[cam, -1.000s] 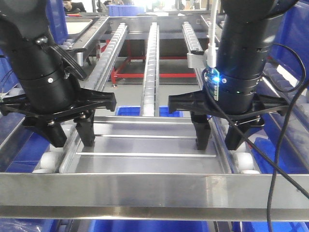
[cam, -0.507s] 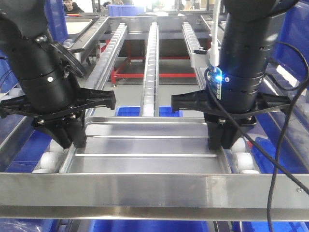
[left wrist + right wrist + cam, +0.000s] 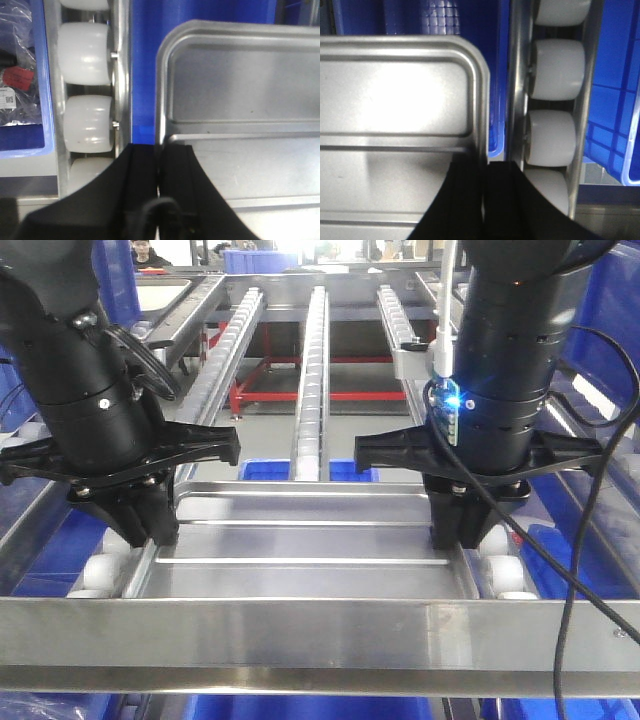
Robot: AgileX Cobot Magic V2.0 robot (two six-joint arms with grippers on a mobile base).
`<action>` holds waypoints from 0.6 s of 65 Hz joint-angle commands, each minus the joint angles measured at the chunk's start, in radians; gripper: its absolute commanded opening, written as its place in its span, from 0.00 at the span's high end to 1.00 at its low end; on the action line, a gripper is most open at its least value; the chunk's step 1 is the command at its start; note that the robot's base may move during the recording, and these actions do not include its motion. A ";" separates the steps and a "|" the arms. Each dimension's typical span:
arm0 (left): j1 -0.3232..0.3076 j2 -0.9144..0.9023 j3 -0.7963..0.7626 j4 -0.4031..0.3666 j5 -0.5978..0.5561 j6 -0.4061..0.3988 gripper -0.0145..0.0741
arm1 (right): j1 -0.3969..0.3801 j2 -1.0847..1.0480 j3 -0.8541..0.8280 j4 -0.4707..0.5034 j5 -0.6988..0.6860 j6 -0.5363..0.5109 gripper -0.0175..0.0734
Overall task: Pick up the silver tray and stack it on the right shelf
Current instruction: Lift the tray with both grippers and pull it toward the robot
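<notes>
stainless-steel silver tray [image 3: 310, 540] sits level in the roller rack [image 3: 312, 360], just behind the front crossbar [image 3: 320, 625] and between the outer white rollers [image 3: 507, 573]. left gripper [image 3: 140, 528] is at the tray's 9 o'clock edge, fingers clenched on the raised rim. right gripper [image 3: 462, 532] is at the 3 o'clock edge, fingers likewise clamped on the rim. a blue bin [image 3: 268, 469] shows beyond the tray at 12 o'clock. whether the tray rests on the rollers cannot be told.
</notes>
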 commanded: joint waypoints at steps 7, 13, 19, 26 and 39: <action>0.014 -0.037 -0.100 -0.002 0.127 0.000 0.95 | 0.000 -0.071 -0.067 -0.006 0.024 -0.007 0.74; 0.020 -0.052 -0.157 -0.002 0.175 0.006 0.95 | 0.000 -0.096 -0.103 0.000 0.091 -0.007 0.74; 0.020 -0.078 -0.200 0.003 0.219 0.008 0.95 | 0.000 -0.122 -0.125 0.000 0.130 -0.007 0.74; 0.020 -0.120 -0.210 0.001 0.258 0.008 0.95 | 0.000 -0.159 -0.127 0.004 0.138 -0.006 0.74; 0.016 -0.184 -0.205 -0.014 0.344 0.008 0.95 | 0.001 -0.224 -0.117 0.057 0.215 -0.003 0.74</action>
